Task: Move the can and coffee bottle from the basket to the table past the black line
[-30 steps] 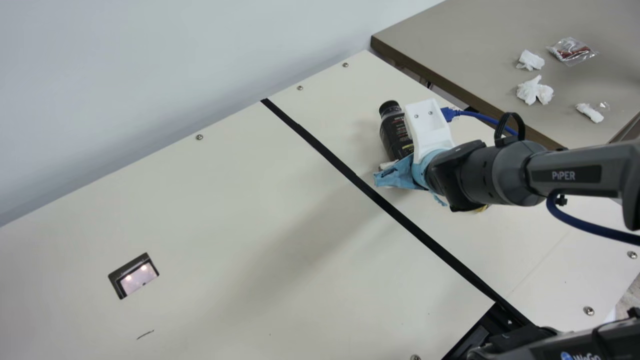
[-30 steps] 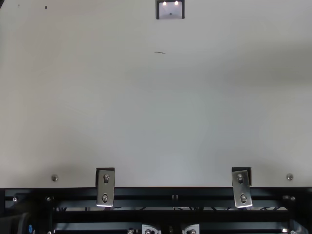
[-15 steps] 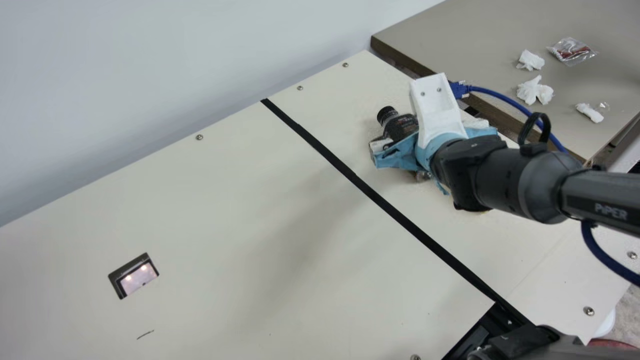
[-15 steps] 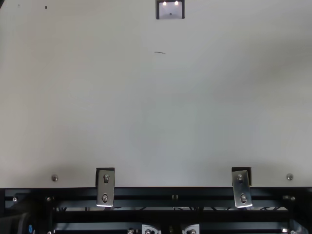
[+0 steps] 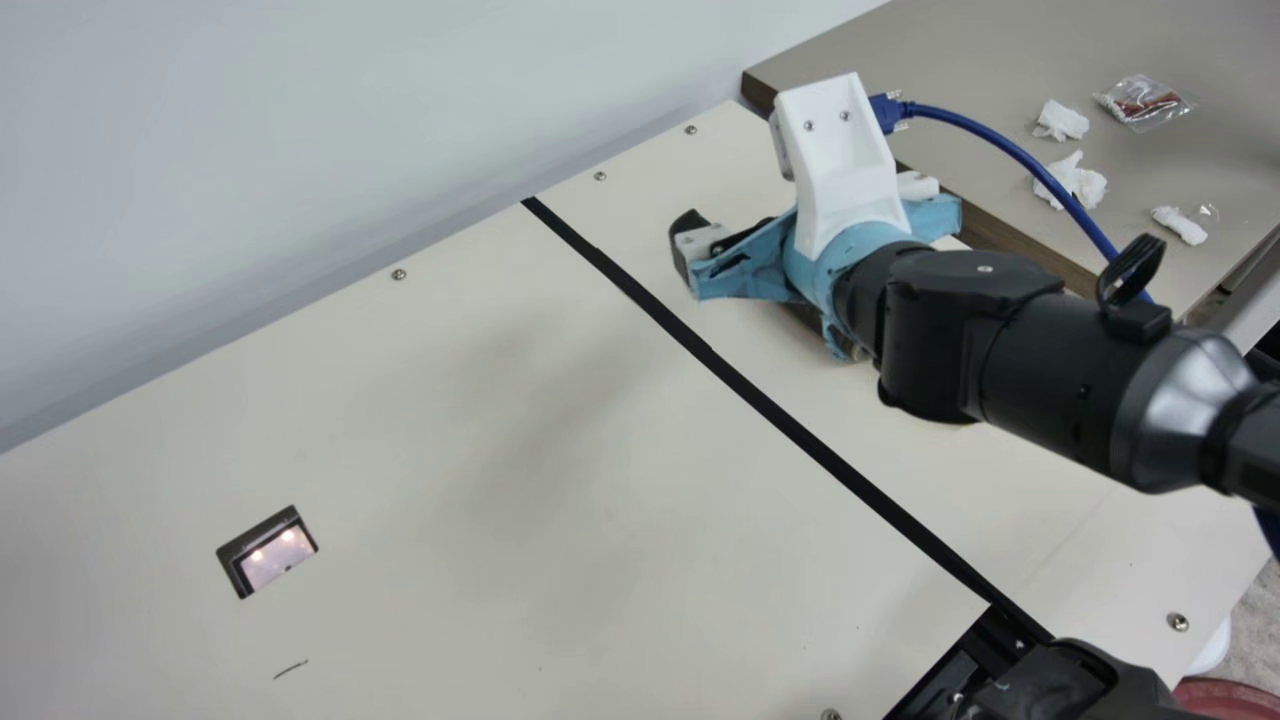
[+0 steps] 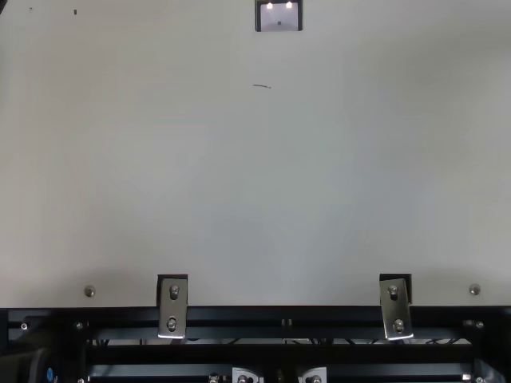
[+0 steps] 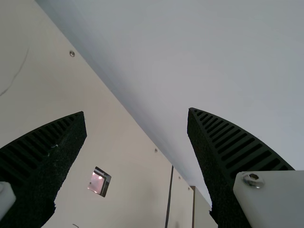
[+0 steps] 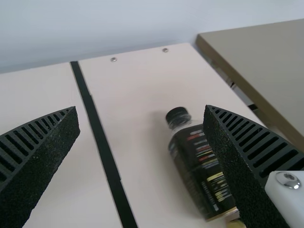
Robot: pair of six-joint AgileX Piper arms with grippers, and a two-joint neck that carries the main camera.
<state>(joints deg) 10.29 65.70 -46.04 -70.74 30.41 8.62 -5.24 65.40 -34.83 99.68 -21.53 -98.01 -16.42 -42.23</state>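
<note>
Fingers (image 8: 45, 166) of the right gripper (image 5: 755, 265) stand wide apart, over the cream table (image 5: 450, 430) in the upper right part of the main view. Coffee bottle (image 8: 199, 161) is on the cream table, off to one side of the gap and partly behind one finger in the right wrist view. Dark label, black cap. Whether it stands or lies, or touches that finger, is hard to call from this angle.

Black line (image 5: 800, 424) runs diagonally from upper middle to lower right of the main view; bottle sits between it and the grey side table (image 5: 960, 60). White camera mount (image 5: 845, 170) sits on the right wrist, blue cable (image 5: 1020, 165) plugged in. Left gripper (image 7: 136, 110): spread wide, wall (image 7: 204, 52) and table edge beyond it.

Further out: crumpled tissues (image 5: 1060, 120) and a clear bag (image 5: 1145, 100) on the side table, upper right. Square cutout (image 5: 280, 555) at lower left, short pen mark (image 5: 290, 668) just below. Top view has two metal brackets (image 6: 172, 307) along the lower part, over a black rail (image 6: 279, 317).
</note>
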